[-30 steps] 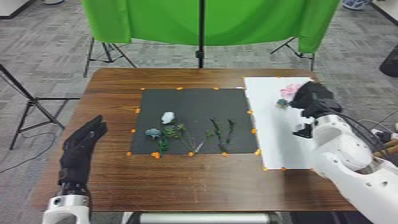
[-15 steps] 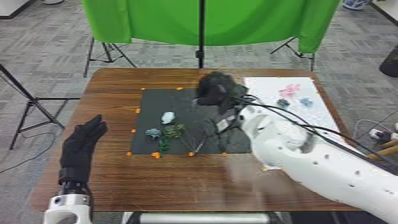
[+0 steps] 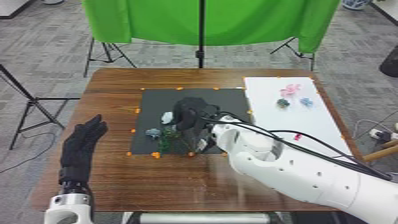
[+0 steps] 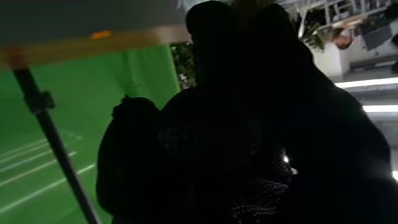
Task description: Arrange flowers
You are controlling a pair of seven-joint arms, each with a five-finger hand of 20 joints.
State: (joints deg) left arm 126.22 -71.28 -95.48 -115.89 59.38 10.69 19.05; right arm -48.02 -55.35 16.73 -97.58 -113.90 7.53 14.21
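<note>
My right hand [image 3: 191, 112] is over the dark mat [image 3: 160, 102], close beside the white flower [image 3: 167, 117] and covering part of the green stems. The blue-grey flower [image 3: 153, 132] and green sprigs [image 3: 164, 142] lie on the mat's lower left. On the white sheet [image 3: 311, 120] are a pink flower [image 3: 290, 90], a dark green one [image 3: 282, 103] and a light blue one [image 3: 306, 102]. My left hand [image 3: 82, 142] is held up at the table's left with straight fingers. In the right wrist view the right hand [image 4: 213, 130] is dark against the background.
Orange markers [image 3: 155, 155] line the mat's edges. The brown table [image 3: 178, 185] surrounds mat and sheet. Behind it, a green cloth [image 3: 160, 22] hangs on a black stand, and tripod legs stand on the floor. Cables run along the right arm.
My right hand has swung left from the white sheet onto the dark mat, then nearer the flowers. The light blue flower now lies uncovered on the sheet. The left hand has stayed still.
</note>
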